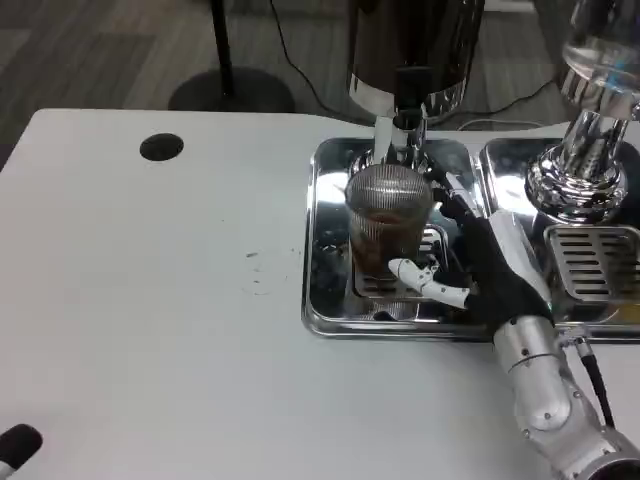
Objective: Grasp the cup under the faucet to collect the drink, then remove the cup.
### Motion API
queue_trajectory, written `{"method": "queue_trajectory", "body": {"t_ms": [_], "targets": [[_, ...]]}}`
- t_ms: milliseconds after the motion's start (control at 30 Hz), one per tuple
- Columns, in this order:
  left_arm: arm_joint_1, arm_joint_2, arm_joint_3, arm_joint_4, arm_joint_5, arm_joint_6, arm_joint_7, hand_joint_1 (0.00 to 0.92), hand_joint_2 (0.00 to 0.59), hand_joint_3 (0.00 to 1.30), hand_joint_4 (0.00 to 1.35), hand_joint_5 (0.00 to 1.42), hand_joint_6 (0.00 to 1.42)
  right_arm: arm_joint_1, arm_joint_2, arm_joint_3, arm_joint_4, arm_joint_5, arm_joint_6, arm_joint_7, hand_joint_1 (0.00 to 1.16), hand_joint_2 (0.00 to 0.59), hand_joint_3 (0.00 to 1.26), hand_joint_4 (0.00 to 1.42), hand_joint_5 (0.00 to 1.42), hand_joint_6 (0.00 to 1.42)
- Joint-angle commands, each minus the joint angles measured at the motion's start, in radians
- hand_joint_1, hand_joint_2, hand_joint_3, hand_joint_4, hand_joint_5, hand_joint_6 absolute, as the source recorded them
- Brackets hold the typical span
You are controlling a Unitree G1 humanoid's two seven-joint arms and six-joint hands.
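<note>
Nearest me, at the near left corner of the white table (150, 300), I see the tip of my left hand (18, 445), a dark rounded end with a white piece below it; so little shows that I cannot tell whether its fingers are open or closed. My silver right forearm (545, 395) comes in from the near right corner and reaches toward the chrome drip tray (318, 250) on the far right part of the tabletop. My right hand (480, 260) sits over the tray's right side, fingers spread open at the right side of the cup (388, 220), with a white finger (425, 282) curling across in front of its base. That ribbed clear cup stands upright on the tray's grate, directly below the faucet (398, 140), and holds brown drink partway up. A dark dispenser body (415, 45) rises behind the faucet. A second chrome dispenser (580, 170) stands at the right edge. A round black hole (161, 147) marks the far left of the tabletop.
</note>
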Motion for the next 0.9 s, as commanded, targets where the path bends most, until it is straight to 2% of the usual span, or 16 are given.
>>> {"method": "queue_trajectory", "body": {"t_ms": [33,900], "targets": [[0.0,-0.001,0.009,-0.01,-0.003,0.0,-0.015,0.0,0.061,0.06,0.0,0.0,0.0,0.003,0.008,0.003,-0.003,-0.002,-0.004,-0.02,0.75,0.208,0.07,0.13,0.12,0.1],[0.003,-0.006,0.006,0.003,0.0,-0.012,-0.008,0.0,0.061,0.06,0.0,0.0,0.0,0.011,0.02,0.025,-0.039,-0.007,0.008,-0.036,0.74,0.217,0.09,0.17,0.14,0.1]]}}
